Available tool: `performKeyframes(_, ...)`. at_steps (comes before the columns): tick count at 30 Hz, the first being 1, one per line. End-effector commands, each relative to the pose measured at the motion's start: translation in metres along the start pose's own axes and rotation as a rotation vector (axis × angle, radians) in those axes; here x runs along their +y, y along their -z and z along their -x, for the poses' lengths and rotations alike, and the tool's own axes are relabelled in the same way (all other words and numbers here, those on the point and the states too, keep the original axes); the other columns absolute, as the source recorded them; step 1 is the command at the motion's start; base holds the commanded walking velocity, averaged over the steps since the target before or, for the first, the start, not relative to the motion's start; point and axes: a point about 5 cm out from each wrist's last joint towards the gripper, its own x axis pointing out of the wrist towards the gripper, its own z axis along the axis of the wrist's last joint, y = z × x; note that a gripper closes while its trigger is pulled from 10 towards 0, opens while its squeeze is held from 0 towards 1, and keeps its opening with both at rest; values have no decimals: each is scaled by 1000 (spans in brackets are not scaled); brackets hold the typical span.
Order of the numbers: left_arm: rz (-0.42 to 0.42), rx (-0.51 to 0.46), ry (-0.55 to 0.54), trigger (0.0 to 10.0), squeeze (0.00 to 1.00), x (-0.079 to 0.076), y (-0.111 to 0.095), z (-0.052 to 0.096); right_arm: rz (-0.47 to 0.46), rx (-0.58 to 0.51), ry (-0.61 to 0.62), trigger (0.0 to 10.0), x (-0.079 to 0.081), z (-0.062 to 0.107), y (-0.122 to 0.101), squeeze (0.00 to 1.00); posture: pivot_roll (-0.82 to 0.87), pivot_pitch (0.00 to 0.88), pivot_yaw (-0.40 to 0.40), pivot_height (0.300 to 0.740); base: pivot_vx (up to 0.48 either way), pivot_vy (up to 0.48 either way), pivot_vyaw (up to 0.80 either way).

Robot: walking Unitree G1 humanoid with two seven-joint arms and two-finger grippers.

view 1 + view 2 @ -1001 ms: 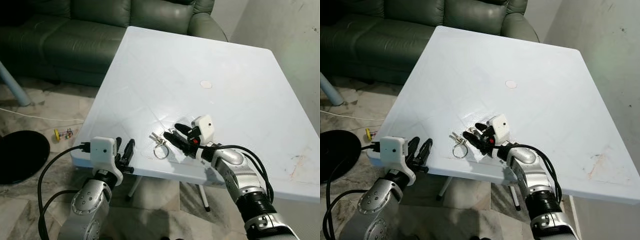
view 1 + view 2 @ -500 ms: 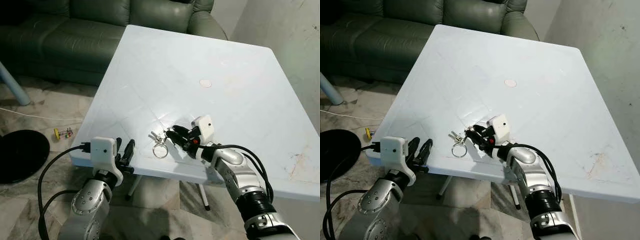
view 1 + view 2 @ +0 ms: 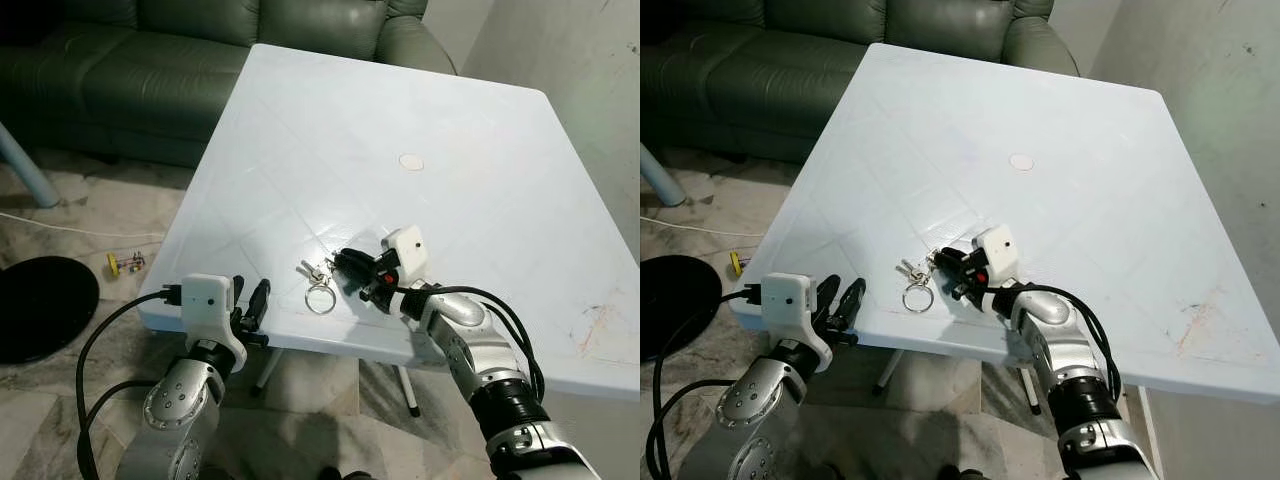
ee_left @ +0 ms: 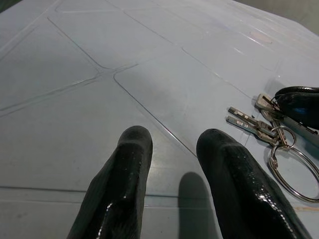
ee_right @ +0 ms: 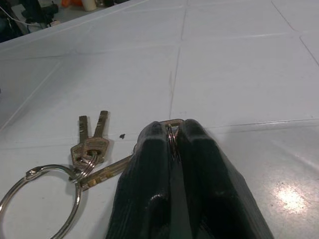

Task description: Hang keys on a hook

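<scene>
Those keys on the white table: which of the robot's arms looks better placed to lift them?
The right. Its gripper is already pinched shut on a ring of the keys on the table, while the left gripper hovers open at the near edge, holding nothing.

Home living room. Dark green leather sofa (image 3: pixel 190 60) along the far side, white plastic table (image 3: pixel 480 110) pulled up close to it. Marble-patterned tile floor (image 3: pixel 90 215) with a loose white cable (image 3: pixel 70 230); plain, scuffed wall (image 3: pixel 590 90) at right.
</scene>
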Motion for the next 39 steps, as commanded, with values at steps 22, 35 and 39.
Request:
performKeyframes(22,0,-11,-5,10000,0,-3,-4,0,0,-28,55,0,-10,3,-4,0,274,189,-137,740,0,0,0)
performKeyframes(35,-1,-44,-13,10000,0,-4,-10,-16,-152,-345,235,1686,-34,8,-64,0,250,140,-129,740,0,0,0)
performKeyframes(39,1,-53,-8,10000,0,-5,-12,-22,165,-224,236,4863,-31,11,-64,0,239,126,-124,740,0,0,0)
